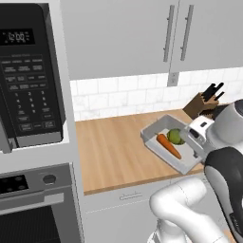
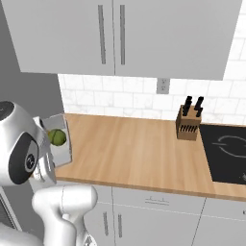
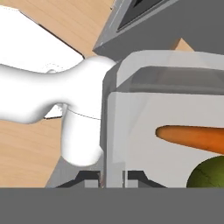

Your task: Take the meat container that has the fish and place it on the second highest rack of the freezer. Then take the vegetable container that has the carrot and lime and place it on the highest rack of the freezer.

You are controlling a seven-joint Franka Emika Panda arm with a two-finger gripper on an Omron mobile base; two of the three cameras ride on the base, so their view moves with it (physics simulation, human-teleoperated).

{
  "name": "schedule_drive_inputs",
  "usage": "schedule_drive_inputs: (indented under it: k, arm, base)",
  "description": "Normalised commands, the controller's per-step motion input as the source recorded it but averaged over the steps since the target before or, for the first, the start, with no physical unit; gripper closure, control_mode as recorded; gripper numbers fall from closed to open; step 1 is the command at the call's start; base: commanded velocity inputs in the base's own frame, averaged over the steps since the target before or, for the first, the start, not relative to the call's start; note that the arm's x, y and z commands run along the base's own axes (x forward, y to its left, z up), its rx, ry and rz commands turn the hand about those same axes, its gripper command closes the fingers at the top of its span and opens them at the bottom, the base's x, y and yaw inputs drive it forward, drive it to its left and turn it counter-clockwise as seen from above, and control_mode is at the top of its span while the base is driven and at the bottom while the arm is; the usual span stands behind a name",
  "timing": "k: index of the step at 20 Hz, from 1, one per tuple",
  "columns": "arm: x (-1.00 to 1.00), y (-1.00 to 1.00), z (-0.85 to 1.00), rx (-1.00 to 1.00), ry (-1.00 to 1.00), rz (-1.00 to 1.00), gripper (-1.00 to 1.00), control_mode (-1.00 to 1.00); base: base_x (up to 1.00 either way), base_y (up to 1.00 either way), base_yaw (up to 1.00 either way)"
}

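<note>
Holding carrot (image 1: 168, 145) and lime (image 1: 175, 136), seemingly lifted: vegetable container (image 1: 159, 151).

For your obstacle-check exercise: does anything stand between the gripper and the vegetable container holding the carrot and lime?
Nothing does. The gripper is shut on the near wall of the vegetable container, which holds the carrot and lime above the counter.

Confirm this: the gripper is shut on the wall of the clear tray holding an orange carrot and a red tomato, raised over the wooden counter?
Not quite. Beside the orange carrot lies a round green lime, not a red tomato; the left base view shows it. The gripper is indeed shut on the clear tray's wall, over the wooden counter.
</note>
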Motion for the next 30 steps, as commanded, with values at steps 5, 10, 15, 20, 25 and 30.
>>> schedule_drive_inputs:
  k: [5,10,15,20,25,30]
  arm:
    - [-0.14,-0.07,-0.43,0.03,-0.09,0.00,1.00,-1.00]
    - [-0.19,-0.01,-0.32,0.01,-0.10,0.00,1.00,-1.00]
    - [0.00,0.00,0.00,0.00,0.00,0.00,1.00,1.00]
    - [0.00,0.00,0.00,0.00,0.00,0.00,1.00,1.00]
    - [0.00,0.00,0.00,0.00,0.00,0.00,1.00,1.00]
    - [0.00,0.00,0.00,0.00,0.00,0.00,1.00,1.00]
  base:
    - [0.00,0.00,0.00]
    - [0.00,0.00,0.00]
    - [-0.81,0.00,0.01]
    - [-1.00,0.05,0.08]
    - [-0.64,0.69,-0.01]
    - [-0.08,1.00,-0.07]
